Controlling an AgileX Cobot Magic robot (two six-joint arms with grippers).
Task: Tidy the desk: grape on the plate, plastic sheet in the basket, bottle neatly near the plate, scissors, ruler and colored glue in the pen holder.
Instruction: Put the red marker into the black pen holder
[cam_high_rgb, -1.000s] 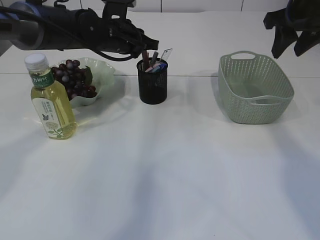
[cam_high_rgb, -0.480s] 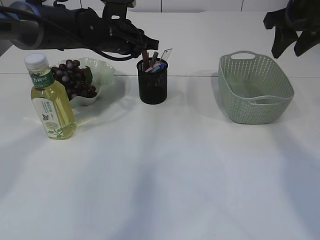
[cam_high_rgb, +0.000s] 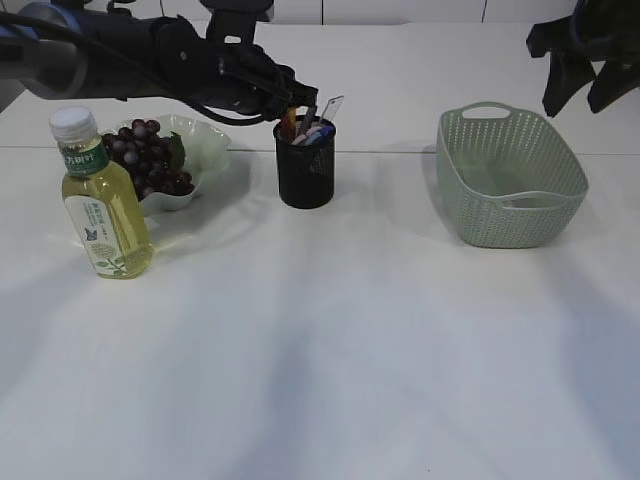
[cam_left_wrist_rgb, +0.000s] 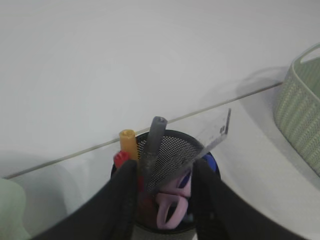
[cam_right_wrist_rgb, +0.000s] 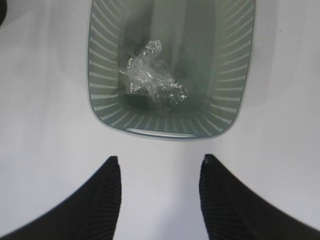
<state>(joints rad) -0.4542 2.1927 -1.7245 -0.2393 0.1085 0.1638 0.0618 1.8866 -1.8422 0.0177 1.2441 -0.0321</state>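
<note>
Exterior view, item list. Pen holder (cam_high_rgb: 306, 163): black mesh cup, upright, centre rear of table (cam_high_rgb: 330, 340). Contents per left wrist view: ruler (cam_left_wrist_rgb: 200, 148) leaning to the right, pink-handled scissors (cam_left_wrist_rgb: 169, 207), grey stick (cam_left_wrist_rgb: 151, 145) and yellow-capped glue (cam_left_wrist_rgb: 128, 143), all standing inside.

Left gripper (cam_high_rgb: 289, 100): directly above the holder, fingers parted with nothing pinched between them; they straddle the sticks and the rim.

Right gripper (cam_high_rgb: 582, 85): raised over the front side of the basket (cam_high_rgb: 510, 176), fingers spread, empty.

Plastic sheet (cam_right_wrist_rgb: 152, 75): crumpled on the basket floor.

Grape (cam_high_rgb: 148, 157): bunch on the plate (cam_high_rgb: 205, 143). Bottle (cam_high_rgb: 101, 198): upright, just in front of the plate.

Risk note: all listed items appear placed. The left fingers sit close beside the sticks and ruler, so a slanted lift could snag one, pull it out, or tip the light holder. A sideways swing of the arm could clip the bottle cap.
</note>
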